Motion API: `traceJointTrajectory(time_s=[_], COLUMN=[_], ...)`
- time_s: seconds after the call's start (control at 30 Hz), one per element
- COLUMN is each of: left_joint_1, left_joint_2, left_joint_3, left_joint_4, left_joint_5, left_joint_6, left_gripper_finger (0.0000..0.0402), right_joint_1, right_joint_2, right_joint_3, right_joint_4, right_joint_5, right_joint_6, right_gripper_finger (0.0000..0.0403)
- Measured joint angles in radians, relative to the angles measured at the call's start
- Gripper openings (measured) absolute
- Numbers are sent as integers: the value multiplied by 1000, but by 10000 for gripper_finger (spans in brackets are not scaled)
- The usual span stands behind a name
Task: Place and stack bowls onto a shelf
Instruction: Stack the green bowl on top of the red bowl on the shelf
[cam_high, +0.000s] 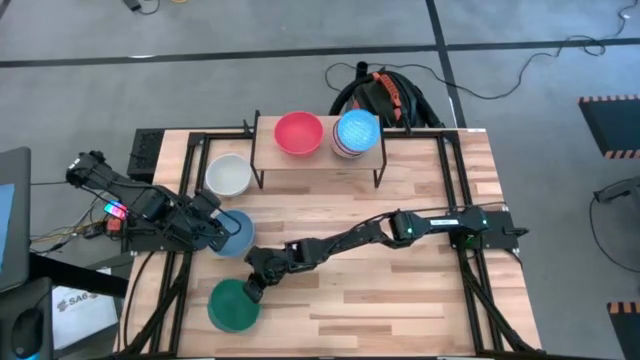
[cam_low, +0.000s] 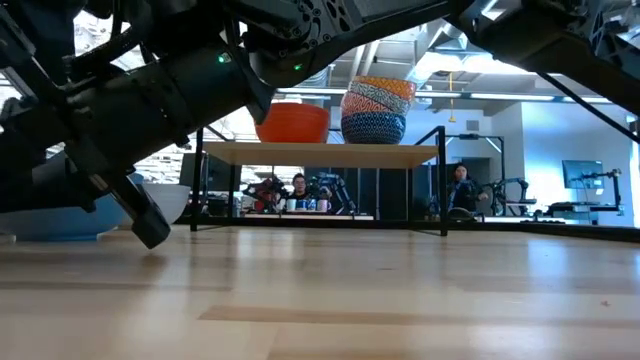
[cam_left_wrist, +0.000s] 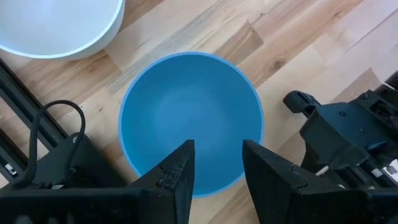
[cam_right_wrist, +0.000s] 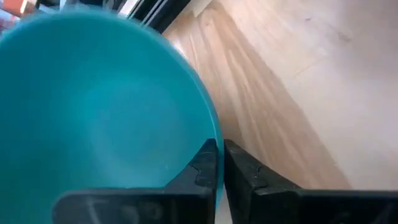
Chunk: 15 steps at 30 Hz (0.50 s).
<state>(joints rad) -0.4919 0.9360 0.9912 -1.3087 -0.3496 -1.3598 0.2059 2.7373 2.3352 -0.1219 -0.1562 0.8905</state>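
Observation:
The shelf (cam_high: 318, 158) stands at the table's far middle. On it are a red bowl (cam_high: 298, 133) and a stack of patterned bowls (cam_high: 357, 133). A white bowl (cam_high: 228, 175) sits on the table to the left of the shelf. A light blue bowl (cam_left_wrist: 189, 121) rests on the table at the left. My left gripper (cam_left_wrist: 217, 149) hangs open well above its rim, touching nothing. A green bowl (cam_high: 232, 306) is at the near left, and my right gripper (cam_high: 253, 289) is shut on its rim. My right gripper pinches the green bowl's rim (cam_right_wrist: 213, 138) on the side toward the table's middle, one finger inside the bowl and one outside. The fingers slant down from the table's right and far side. The bowl stays upright; whether it is off the table does not show.
Black frame rails (cam_high: 188, 190) run along the table's left and right sides. A dark bag (cam_high: 385, 95) lies on the floor behind the shelf. People sit in the room beyond the table (cam_low: 298, 186). Bare wood (cam_high: 400, 300) lies at the near right.

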Motion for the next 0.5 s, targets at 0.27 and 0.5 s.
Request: traceJointTrajectory(time_s=[0.27,0.5], left_joint_1=[0,0], left_joint_2=[0,-1], left_joint_3=[0,0], left_joint_4=[0,0], left_joint_5=[4,13], left_joint_6=[-16,-22], left_gripper_finger=[119,119], right_joint_1=[-12,-19], right_joint_2=[0,-62], right_joint_3=[0,-1], right_joint_4=[-14,-200], right_joint_5=[22,26], right_joint_6=[-6,-91], right_gripper_finger=[28,28])
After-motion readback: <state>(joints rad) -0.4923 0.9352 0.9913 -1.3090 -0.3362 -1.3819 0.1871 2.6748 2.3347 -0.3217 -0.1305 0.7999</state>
